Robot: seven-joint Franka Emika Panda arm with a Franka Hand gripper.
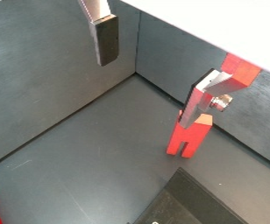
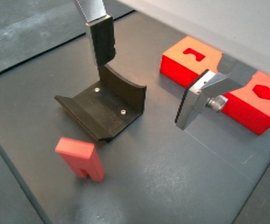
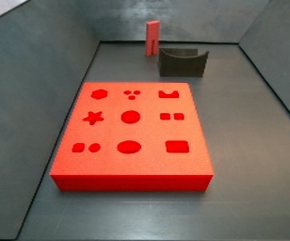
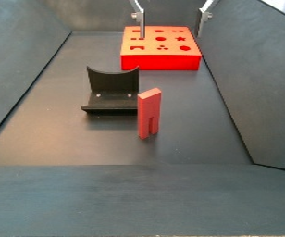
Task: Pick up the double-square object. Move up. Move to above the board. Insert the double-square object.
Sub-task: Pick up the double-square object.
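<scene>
Gaping empty, gripper [image 2: 152, 83] above floor

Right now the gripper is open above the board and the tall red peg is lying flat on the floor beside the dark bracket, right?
Not quite: the double-square object stands upright on the floor, not flat, as this side view shows. It is beside the fixture. The gripper does hang open near the board, its fingers holding nothing.

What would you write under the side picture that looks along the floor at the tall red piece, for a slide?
Tall narrow red peg upright beside the dark fixture; flat red holed board behind, open gripper above the floor.
</scene>
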